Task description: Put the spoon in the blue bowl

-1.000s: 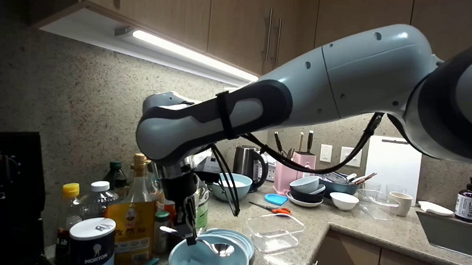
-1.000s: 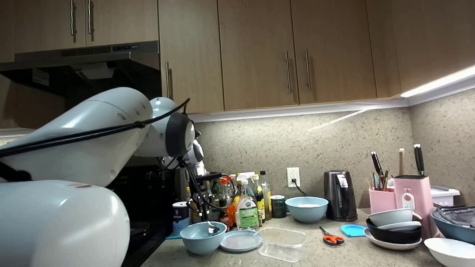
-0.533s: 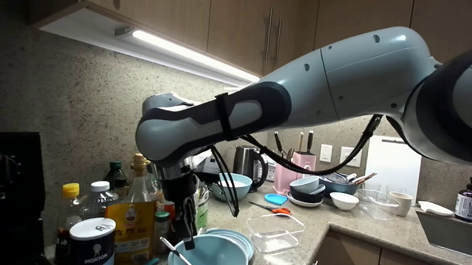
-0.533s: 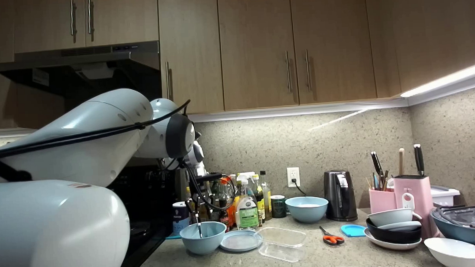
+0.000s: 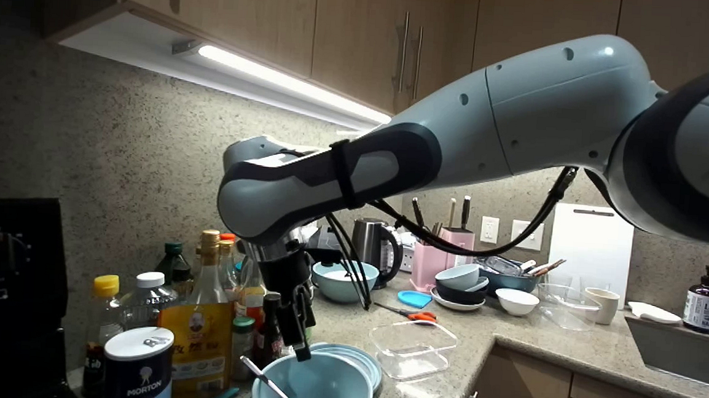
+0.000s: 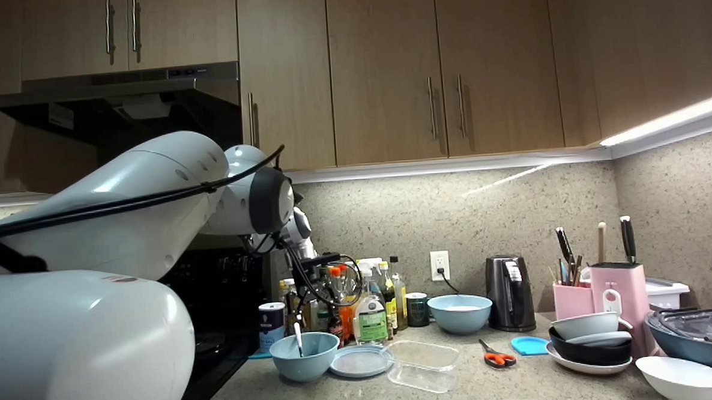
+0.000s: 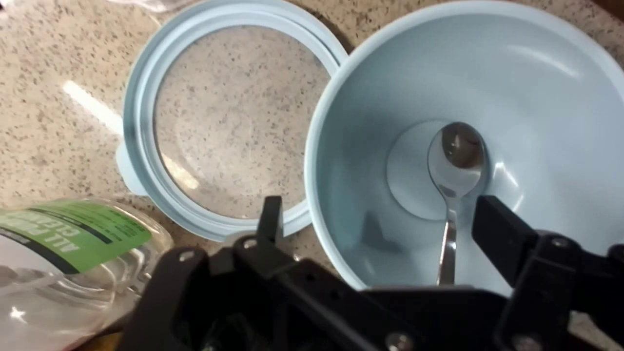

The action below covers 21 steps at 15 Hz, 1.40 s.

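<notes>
The blue bowl [image 7: 551, 126] stands on the counter, pale turquoise and round, in all three views. In it lies the spoon [image 7: 456, 168], its scoop on the bowl's floor. Its handle [image 5: 273, 383] slants up across the rim and pokes out beyond it; a light handle [image 6: 298, 339] shows likewise in an exterior view. My gripper [image 7: 381, 214] is open, its black fingers wide apart with nothing between them. In an exterior view, the gripper [image 5: 303, 351] hangs over the bowl's far rim, apart from the spoon. The lower handle is hidden behind the gripper's body in the wrist view.
A round lid [image 7: 139, 117] lies beside the bowl. A spray cleaner bottle [image 7: 78, 234], a yellow-labelled bottle [image 5: 194, 349] and a salt can [image 5: 138, 364] crowd close by. Clear plastic containers [image 5: 413, 350], scissors [image 5: 421, 316] and another light-blue bowl [image 6: 460, 315] are farther along the counter.
My gripper has let go of the spoon, which dropped from above the bowl into it, handle against the rim. The jaws have opened, and the arm has since shifted up and away.
</notes>
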Each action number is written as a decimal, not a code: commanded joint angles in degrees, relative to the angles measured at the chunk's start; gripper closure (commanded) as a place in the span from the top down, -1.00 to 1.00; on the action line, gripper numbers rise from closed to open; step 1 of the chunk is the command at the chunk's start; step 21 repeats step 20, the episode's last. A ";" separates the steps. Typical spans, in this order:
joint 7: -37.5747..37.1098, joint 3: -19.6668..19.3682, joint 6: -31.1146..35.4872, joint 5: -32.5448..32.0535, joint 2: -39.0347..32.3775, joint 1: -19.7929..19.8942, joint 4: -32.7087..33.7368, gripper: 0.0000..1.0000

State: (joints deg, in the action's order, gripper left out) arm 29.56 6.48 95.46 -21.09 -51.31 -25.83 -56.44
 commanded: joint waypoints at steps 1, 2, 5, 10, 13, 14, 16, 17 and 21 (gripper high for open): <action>-2.02 -2.03 -2.77 -1.61 4.06 -0.21 -3.41 1.00; -2.73 -2.54 -2.79 -1.48 5.11 -0.04 -4.39 1.00; -2.33 -3.04 -2.14 -0.21 2.50 0.10 -0.45 1.00; -4.00 -3.89 -2.12 -0.21 4.44 0.15 -2.00 1.00; -4.09 -3.89 -2.09 -0.21 4.44 0.15 -2.35 1.00; -4.09 -3.89 -2.09 -0.21 4.44 0.15 -2.35 1.00; -4.10 -3.89 -2.09 -0.21 4.44 0.15 -2.35 1.00; -4.10 -3.89 -2.09 -0.21 4.44 0.15 -2.35 1.00; -4.10 -3.89 -2.09 -0.21 4.44 0.14 -2.35 1.00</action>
